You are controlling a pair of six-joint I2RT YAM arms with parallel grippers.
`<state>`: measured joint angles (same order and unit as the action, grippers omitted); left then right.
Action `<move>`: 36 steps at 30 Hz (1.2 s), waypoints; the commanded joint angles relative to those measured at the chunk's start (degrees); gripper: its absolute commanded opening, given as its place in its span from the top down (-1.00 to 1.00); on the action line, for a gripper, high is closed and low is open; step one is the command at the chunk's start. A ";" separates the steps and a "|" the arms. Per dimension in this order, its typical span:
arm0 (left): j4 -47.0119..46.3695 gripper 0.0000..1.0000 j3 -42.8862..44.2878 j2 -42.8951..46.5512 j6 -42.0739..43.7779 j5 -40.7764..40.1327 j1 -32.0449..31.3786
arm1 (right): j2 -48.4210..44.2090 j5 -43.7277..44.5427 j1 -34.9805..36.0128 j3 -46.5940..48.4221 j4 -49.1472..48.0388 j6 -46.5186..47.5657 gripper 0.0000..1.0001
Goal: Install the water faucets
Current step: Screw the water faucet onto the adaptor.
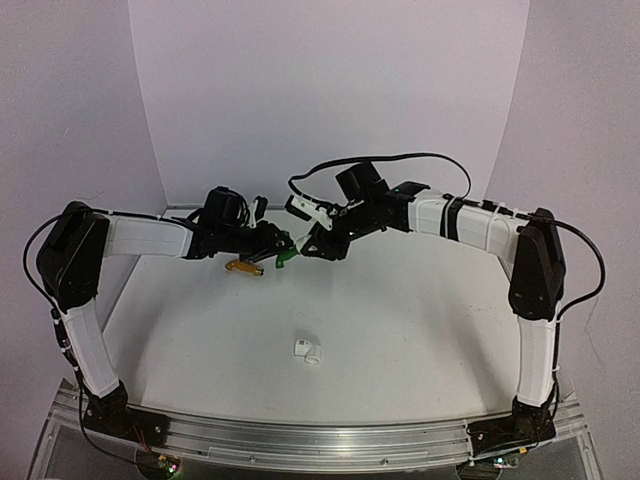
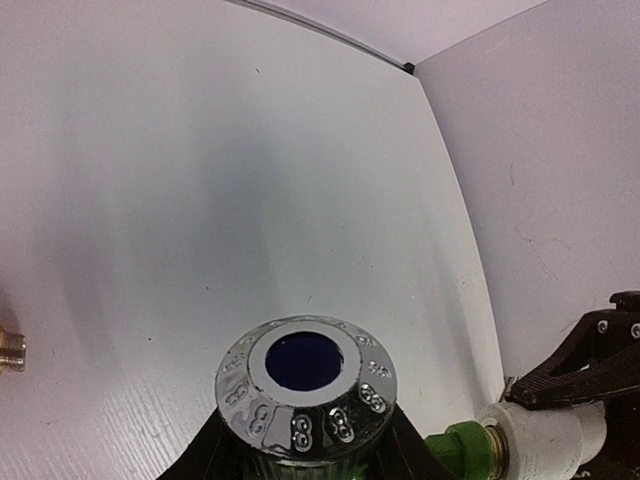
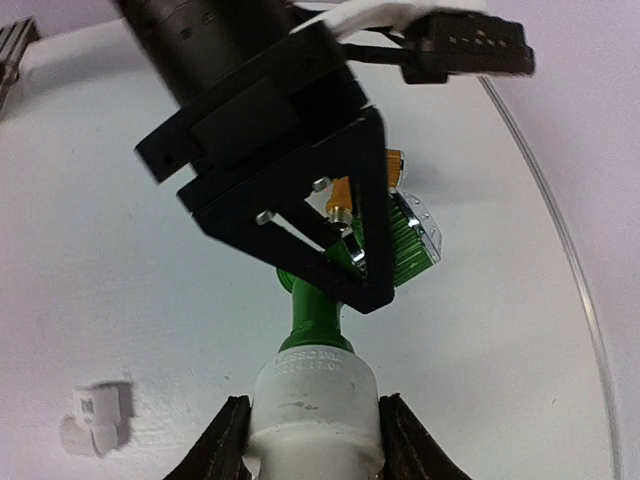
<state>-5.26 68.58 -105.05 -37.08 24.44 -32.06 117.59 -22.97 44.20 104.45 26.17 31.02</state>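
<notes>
Between pale lilac walls (image 1: 330, 90) lies a white table (image 1: 420, 310).

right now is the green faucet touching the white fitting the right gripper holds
Touching. The right wrist view shows the green faucet running straight into the white fitting, with no gap.

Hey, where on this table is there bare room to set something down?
Bare table lies between the loose fitting and the right arm, and between that fitting and the left arm. Crowded at the back middle: the left gripper holds the green tap, the right gripper its white fitting, with the orange tap beside them.
</notes>
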 commanded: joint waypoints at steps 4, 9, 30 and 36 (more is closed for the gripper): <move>-4.81 1.00 4.15 6.23 2.54 -12.72 -1.49 | 3.32 6.84 0.91 1.62 -8.00 -41.27 1.00; -7.66 1.00 2.69 7.45 2.50 -19.73 -1.54 | 4.41 8.71 0.75 3.25 -8.50 -68.11 1.00; -12.82 1.00 -2.63 7.92 5.56 -27.36 -3.44 | -2.11 9.67 0.28 -3.47 -12.92 -108.10 0.13; -9.82 1.00 -2.27 7.56 4.48 -25.59 -2.12 | -6.84 11.02 0.16 -8.54 -12.99 -102.47 -0.66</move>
<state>-12.38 65.49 -101.29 -32.16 -1.48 -35.44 117.16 -14.66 44.68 99.02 12.95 -75.51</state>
